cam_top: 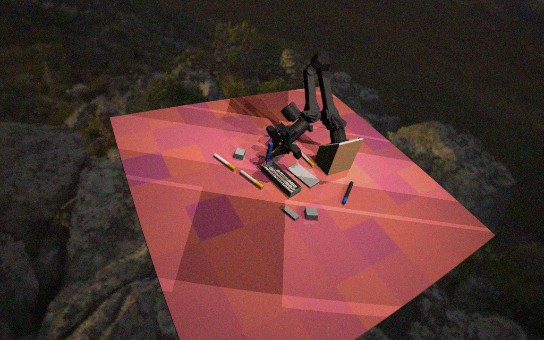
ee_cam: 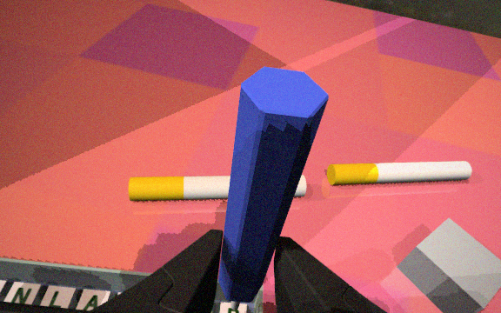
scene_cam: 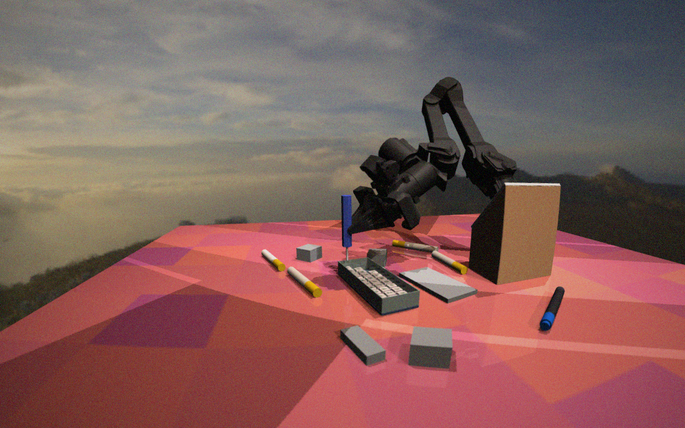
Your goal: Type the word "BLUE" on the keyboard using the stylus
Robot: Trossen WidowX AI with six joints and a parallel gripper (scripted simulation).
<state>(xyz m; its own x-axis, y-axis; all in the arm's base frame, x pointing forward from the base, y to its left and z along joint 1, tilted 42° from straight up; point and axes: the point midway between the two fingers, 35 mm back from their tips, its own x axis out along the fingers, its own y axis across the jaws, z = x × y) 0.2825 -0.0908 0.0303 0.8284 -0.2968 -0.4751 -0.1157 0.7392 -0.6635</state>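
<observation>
The blue stylus [cam_top: 269, 152] [scene_cam: 346, 220] [ee_cam: 272, 174] stands nearly upright, its thin metal tip pointing down. My gripper [cam_top: 269, 159] [scene_cam: 349, 230] [ee_cam: 248, 245] is shut on its lower shaft. The keyboard [cam_top: 281, 179] [scene_cam: 379, 282] [ee_cam: 59, 297] is a dark grey tray with pale letter keys. The tip is at the keyboard's far end. In the wrist view it is over a partly cropped key [ee_cam: 234, 311] whose letter looks like B. G, N, L and A show to the left. Fingers hide the keys between. I cannot tell whether the key is pressed.
White and yellow sticks [cam_top: 250, 179] [scene_cam: 304, 281] [ee_cam: 156, 189] lie beside the keyboard. A grey slab [cam_top: 303, 175] [scene_cam: 438, 283] lies on its other side, near a brown-faced stand [cam_top: 344, 158] [scene_cam: 528, 234]. Grey blocks [scene_cam: 430, 346] [ee_cam: 464, 261] and a black marker [cam_top: 348, 191] [scene_cam: 553, 305] lie around.
</observation>
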